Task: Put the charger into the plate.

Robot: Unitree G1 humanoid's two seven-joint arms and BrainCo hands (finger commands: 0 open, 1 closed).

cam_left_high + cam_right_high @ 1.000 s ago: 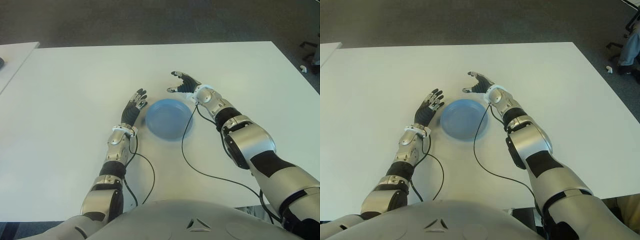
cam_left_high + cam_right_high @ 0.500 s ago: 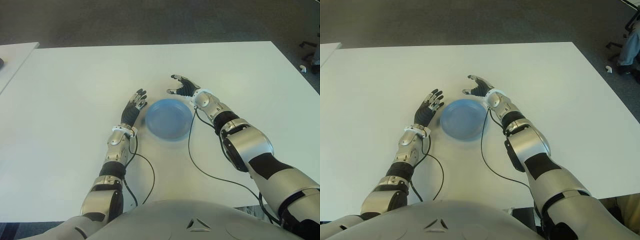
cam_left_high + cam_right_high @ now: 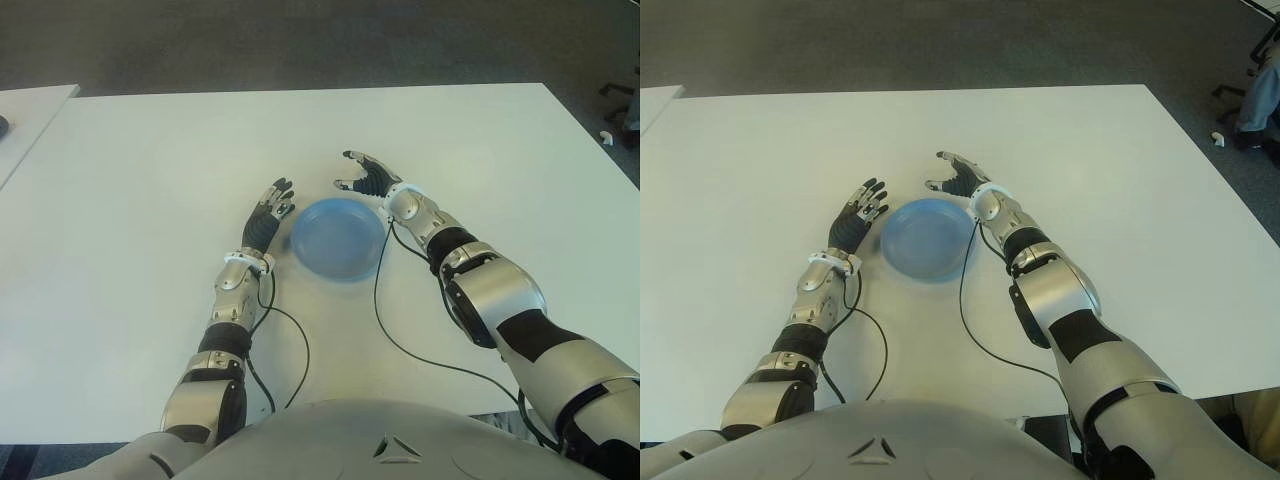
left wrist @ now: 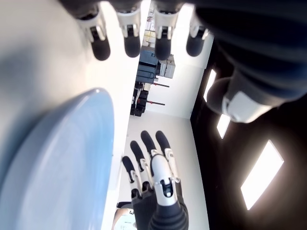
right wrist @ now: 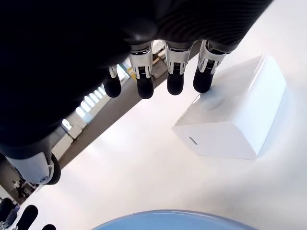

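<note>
The right hand [image 3: 368, 175] was at the far right edge of the blue plate [image 3: 338, 238], over the white table [image 3: 140, 190]. Its fingers [image 5: 175, 84] were spread and only slightly bent, and they held nothing. In the right wrist view the charger [image 5: 230, 117], a small white block with a slot in one face, lay flat on the table just beyond those fingertips; one fingertip showed right at its top edge, though whether it touched could not be told. The charger sat outside the plate, near its rim, which appeared at the edge of the same view. In the eye views the charger could not be made out against the white table.

The left hand [image 3: 270, 213] showed just beside the left side of the plate, its fingers [image 4: 132, 45] stretched out straight and apart, empty. The left wrist view showed the plate's rim close by that hand and the right hand farther off across the plate.

A black cable [image 3: 385, 320] ran from the right wrist across the table toward the robot's body, passing the plate's right edge. Another cable [image 3: 290, 345] looped from the left wrist.
</note>
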